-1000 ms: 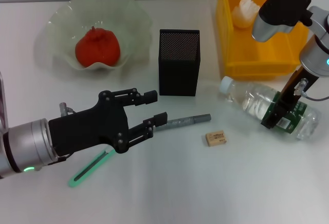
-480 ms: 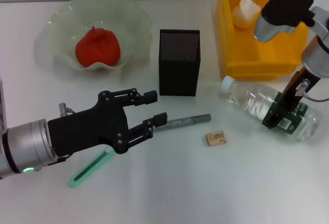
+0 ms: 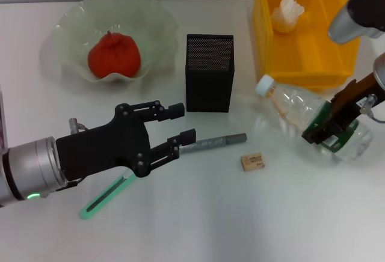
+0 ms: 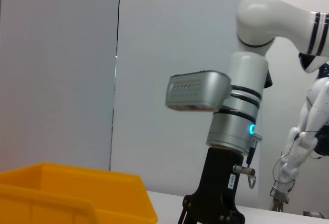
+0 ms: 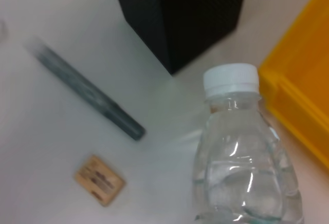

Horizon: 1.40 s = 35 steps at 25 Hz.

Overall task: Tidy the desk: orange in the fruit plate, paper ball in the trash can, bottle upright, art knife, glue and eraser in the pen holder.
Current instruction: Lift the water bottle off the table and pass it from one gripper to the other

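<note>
- The right gripper [image 3: 329,128] is clamped around the lower body of the bottle [image 3: 301,118], which tilts cap-up off the bench [image 3: 198,214], partway to upright
- The left gripper [image 3: 174,124] hovers with fingers spread near the grey stick [image 3: 213,142], likely for a pickup
- The eraser [image 3: 252,161] lies near the pen holder [image 3: 209,73]

Bare table [image 3: 240,226] lay open across the lower frame. At centre, the pen holder [image 3: 209,73] stood between the fruit plate [image 3: 72,24] and yellow bin [image 3: 301,63], narrowing passage.
</note>
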Available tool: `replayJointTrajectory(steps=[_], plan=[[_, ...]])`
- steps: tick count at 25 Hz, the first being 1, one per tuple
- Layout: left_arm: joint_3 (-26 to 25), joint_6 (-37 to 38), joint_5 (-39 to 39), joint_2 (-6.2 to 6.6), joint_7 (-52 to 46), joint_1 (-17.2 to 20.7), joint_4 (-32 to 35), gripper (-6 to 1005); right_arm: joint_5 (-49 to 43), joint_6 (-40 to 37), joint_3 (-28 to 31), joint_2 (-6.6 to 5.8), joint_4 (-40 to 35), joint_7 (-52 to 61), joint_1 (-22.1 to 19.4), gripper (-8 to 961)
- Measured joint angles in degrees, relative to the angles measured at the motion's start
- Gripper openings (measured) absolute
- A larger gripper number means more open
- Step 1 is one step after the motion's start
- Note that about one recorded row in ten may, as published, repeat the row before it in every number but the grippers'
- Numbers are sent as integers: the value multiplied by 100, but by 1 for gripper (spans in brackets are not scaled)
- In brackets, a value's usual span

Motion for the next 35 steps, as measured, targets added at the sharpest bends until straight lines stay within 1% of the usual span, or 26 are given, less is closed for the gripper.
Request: replayJointTrajectory(steps=[1, 4, 5, 6, 9, 10, 11, 14, 17, 20, 23, 24, 25, 26, 28, 31, 35], plan=[[0, 0, 0, 0, 0, 0, 0, 466, 0, 0, 0, 0, 0, 0, 0, 763], [0, 0, 0, 0, 0, -13, 0, 466, 307, -43, -51, -3, -469, -23, -342, 762], [0, 1, -4, -2, 0, -23, 0, 466, 567, -71, -62, -4, -855, -118, -627, 762], [0, 1, -4, -2, 0, -23, 0, 466, 567, -71, -62, -4, -855, -118, -627, 761], [2, 66, -105, -7, 0, -28, 0, 466, 1020, -91, -62, 4, -1454, -269, -1056, 761], [6, 136, -226, -7, -2, -28, 0, 466, 1429, -29, -33, 15, -1926, -450, -1435, 761], [6, 136, -226, -7, -2, -28, 0, 466, 1429, -29, -33, 15, -1926, -450, -1435, 761], [30, 270, -457, -4, -43, -42, 20, 466, 2231, 172, 11, 21, -2307, -925, -1934, 761], [37, 428, -696, -1, -62, -114, 19, 466, 3281, 596, 14, 18, -2309, -1657, -2442, 761], [48, 508, -983, 0, -122, -224, 3, 466, 4306, 927, 22, 25, -1994, -2632, -2794, 761], [53, 506, -1253, -4, -356, -330, 0, 466, 5450, 987, 32, 23, -1386, -3742, -3015, 761], [46, 495, -1314, -5, -461, -374, 0, 466, 5744, 977, 40, 21, -1159, -4071, -3049, 761], [35, 487, -1343, 0, -696, -462, 0, 466, 6341, 922, 59, 14, -592, -4842, -3082, 760], [35, 487, -1343, 0, -696, -462, 0, 466, 6341, 922, 59, 14, -592, -4842, -3082, 760], [39, 497, -1341, 12, -944, -548, 0, 466, 6711, 857, 64, 12, -41, -5408, -3039, 760], [53, 569, -1293, 21, -1257, -638, 17, 466, 7137, 736, 65, 16, 841, -6187, -2816, 760], [103, 644, -1269, 20, -1375, -680, 43, 466, 7410, 666, 71, 22, 1723, -6730, -2497, 760]])
